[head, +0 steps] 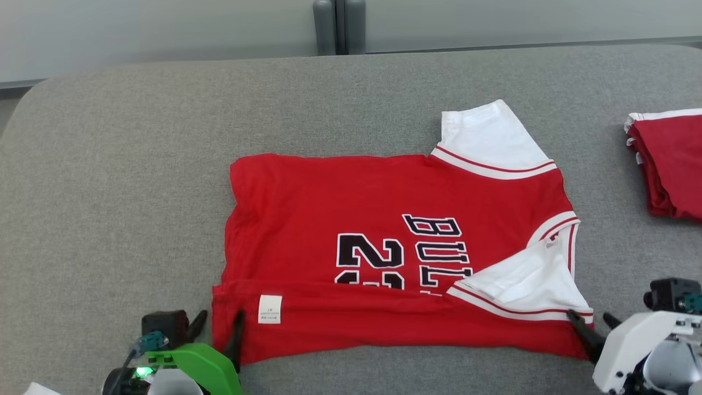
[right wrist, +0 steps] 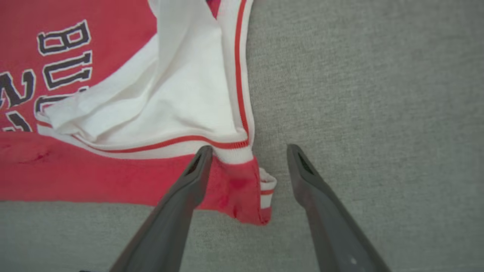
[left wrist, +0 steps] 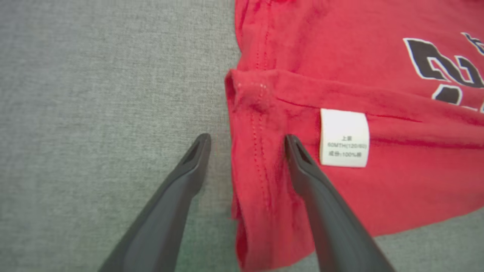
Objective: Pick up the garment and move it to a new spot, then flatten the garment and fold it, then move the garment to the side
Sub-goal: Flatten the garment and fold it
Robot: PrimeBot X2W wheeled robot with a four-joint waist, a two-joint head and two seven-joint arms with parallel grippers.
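Jersey point(head: 351, 219) lies flat on the table point(head: 109, 164), its near edge folded over. Left gripper point(left wrist: 246, 139) spread, 2 fingers astride the left corner. Right gripper point(right wrist: 249, 148) spread astride the right corner.

Red jersey point(head: 329, 203) on grey table point(head: 109, 164)

A red jersey shirt with white sleeves and black lettering point(head: 329, 203) lies flat before me, sleeves toward my right. Its near edge is folded up over the print, white care label point(head: 270, 309) showing.
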